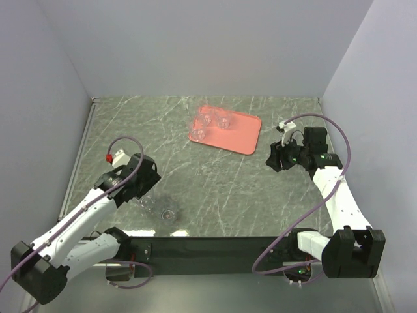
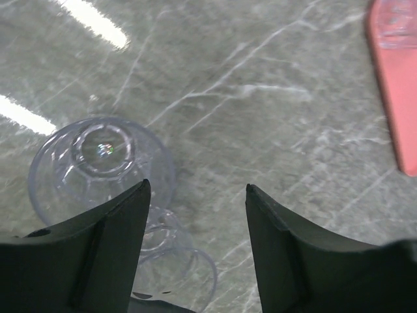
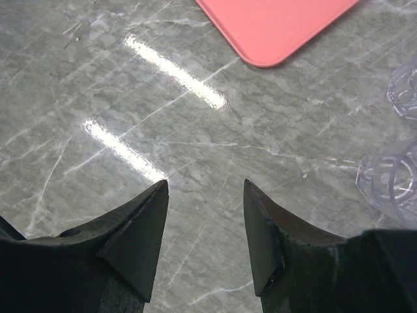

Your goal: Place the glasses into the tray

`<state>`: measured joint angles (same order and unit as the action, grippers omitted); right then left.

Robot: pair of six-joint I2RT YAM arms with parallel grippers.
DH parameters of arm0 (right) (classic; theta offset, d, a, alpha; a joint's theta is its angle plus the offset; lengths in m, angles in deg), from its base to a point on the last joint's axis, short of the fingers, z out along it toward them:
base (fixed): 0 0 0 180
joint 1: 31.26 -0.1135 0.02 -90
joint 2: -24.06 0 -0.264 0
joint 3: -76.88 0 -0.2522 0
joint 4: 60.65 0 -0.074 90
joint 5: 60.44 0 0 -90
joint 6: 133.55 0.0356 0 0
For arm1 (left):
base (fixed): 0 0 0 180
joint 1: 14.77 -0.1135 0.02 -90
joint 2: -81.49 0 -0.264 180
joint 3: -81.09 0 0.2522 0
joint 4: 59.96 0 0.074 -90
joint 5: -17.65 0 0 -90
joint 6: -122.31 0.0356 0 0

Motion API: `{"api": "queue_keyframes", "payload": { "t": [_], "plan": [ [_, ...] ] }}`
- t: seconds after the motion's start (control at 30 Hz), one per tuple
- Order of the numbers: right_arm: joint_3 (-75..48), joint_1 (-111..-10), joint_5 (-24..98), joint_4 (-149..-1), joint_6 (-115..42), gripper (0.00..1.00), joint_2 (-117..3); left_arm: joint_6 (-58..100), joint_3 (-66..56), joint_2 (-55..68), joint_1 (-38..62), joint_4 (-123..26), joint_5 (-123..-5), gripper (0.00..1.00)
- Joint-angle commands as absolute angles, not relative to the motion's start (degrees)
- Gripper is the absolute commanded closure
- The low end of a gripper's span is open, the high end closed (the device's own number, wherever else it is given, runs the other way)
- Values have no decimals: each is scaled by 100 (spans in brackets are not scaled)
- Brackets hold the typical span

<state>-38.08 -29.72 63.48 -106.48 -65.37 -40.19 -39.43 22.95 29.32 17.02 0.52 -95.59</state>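
Observation:
The pink tray [image 1: 228, 132] lies at the back centre with several clear glasses [image 1: 207, 120] in its left part. Two more glasses [image 1: 168, 213] sit on the table near the front left. My left gripper [image 1: 139, 195] is open and empty just behind them. In the left wrist view [image 2: 195, 189] one glass [image 2: 98, 160] stands left of the fingers and another [image 2: 174, 261] lies low, between the jaws beside the left finger. My right gripper [image 1: 273, 159] is open and empty, right of the tray. Its wrist view [image 3: 205, 186] shows the tray corner [image 3: 273, 26] and two glasses [image 3: 391, 182] at the right edge.
The grey marble table [image 1: 215, 189] is walled on the left, back and right. A black strip [image 1: 215, 246] runs along the near edge between the arm bases. The tray's edge [image 2: 394, 91] shows at the right of the left wrist view.

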Motion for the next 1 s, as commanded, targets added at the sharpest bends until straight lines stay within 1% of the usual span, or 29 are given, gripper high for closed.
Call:
{"api": "queue_keyframes", "payload": {
  "t": [0.0, 0.13, 0.27, 0.5, 0.6, 0.67, 0.7, 0.73, 0.77, 0.87, 0.9, 0.97],
  "plan": [
    [-3830, -2915, 6375, -10482, -6578, 43, -3949, -4441, 2084, 2761, 1678, 433, -9564, 35],
    [-3830, -2915, 6384, -10482, -6587, 43, -3949, -4538, 2075, 2445, 1678, 531, -9555, 35],
    [-3821, -2915, 6393, -10473, -6578, 43, -3949, -4512, 2145, 2313, 1686, 329, -9467, 37],
    [-3830, -2871, 6393, -10482, -6587, 43, -3949, -4459, 2128, 1962, 1678, 223, -9388, 44],
    [-3830, -2880, 6402, -10473, -6596, 43, -3922, -4424, 2110, 1742, 1678, 258, -9379, 46],
    [-3830, -2880, 6411, -10473, -6587, 43, -3931, -4424, 2119, 1654, 1669, 284, -9388, 49],
    [-3830, -2871, 6411, -10473, -6596, 43, -3931, -4424, 2119, 1619, 1660, 284, -9388, 53],
    [-3830, -2871, 6411, -10482, -6587, 43, -3931, -4389, 2119, 1549, 1652, 276, -9379, 54],
    [-3830, -2863, 6411, -10482, -6587, 43, -3931, -4380, 2093, 1522, 1660, 276, -9388, 60],
    [-3830, -2854, 6411, -10482, -6596, 43, -3922, -4319, 2058, 1399, 1651, 337, -9493, 70],
    [-3830, -2845, 6411, -10482, -6596, 43, -3914, -4293, 2014, 1338, 1651, 354, -9537, 79],
    [-3830, -2845, 6419, -10482, -6587, 43, -3922, -4187, 1961, 1293, 1651, 442, -9686, 87]
  ]
}}
